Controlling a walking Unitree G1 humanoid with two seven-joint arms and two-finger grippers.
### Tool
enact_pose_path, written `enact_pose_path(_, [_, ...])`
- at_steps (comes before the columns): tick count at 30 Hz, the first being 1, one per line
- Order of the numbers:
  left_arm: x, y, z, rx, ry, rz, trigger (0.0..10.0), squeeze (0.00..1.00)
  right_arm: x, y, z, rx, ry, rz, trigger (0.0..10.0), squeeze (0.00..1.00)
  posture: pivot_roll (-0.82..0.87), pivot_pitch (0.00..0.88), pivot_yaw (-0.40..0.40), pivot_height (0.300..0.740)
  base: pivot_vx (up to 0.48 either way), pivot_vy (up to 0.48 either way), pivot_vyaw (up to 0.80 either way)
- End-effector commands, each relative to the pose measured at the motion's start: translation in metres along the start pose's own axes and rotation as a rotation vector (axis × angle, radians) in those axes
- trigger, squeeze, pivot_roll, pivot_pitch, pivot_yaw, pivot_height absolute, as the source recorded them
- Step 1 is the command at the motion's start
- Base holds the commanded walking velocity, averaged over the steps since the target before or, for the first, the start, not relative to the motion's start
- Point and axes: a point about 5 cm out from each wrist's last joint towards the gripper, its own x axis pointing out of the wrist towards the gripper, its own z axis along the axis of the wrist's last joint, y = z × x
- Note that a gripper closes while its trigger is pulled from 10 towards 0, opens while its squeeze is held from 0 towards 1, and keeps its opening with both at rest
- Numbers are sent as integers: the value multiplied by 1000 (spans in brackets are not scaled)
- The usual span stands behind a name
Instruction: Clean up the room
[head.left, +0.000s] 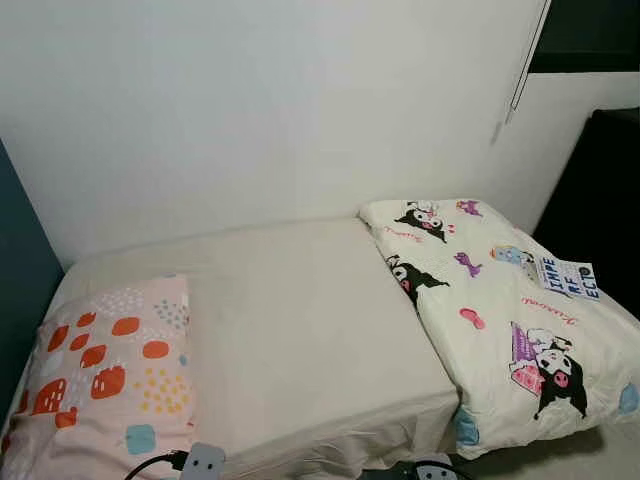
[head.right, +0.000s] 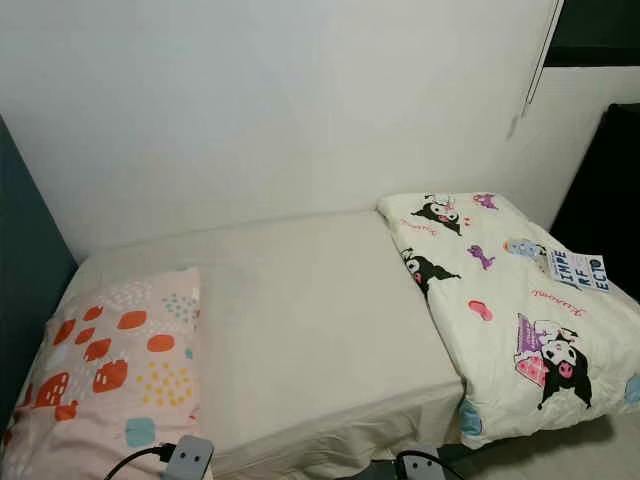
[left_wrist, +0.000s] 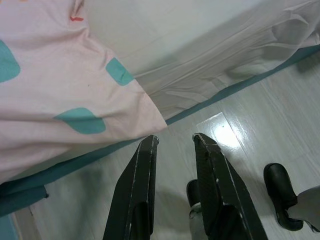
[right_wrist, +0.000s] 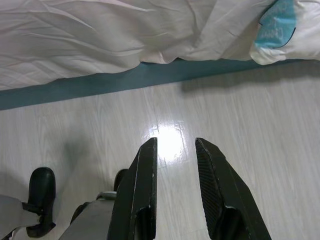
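Bedside, both arms lowered, nothing in hand.

Left gripper and right gripper: fingers parted, empty, above pale floor. Bed: spotted pillow at left end, corner overhanging; cartoon-print quilt folded at right, lettered card on top. Risk: a reach for the quilt could tip the card off.

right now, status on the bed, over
Both tools open, low over floor, left, right. Pink pillow bed's left, cartoon quilt folded right. Nothing in the way.
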Motion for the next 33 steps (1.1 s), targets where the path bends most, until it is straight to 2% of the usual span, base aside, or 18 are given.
enact_pose_path(1, [-2,1,-6,-5,23,4,10000,0,0,2,0,-2,9,3,10000,0,3,76,-33,740,0,0,0])
enact_pose_path(22, [-4,4,-8,8,19,5,10000,0,-3,7,-9,-14,30,23,10000,0,24,40,-49,740,0,0,0])
enact_pose_path(33, [-5,0,-9,13,15,-5,10000,0,-3,10,-9,-31,30,35,10000,0,26,21,-59,740,0,0,0])
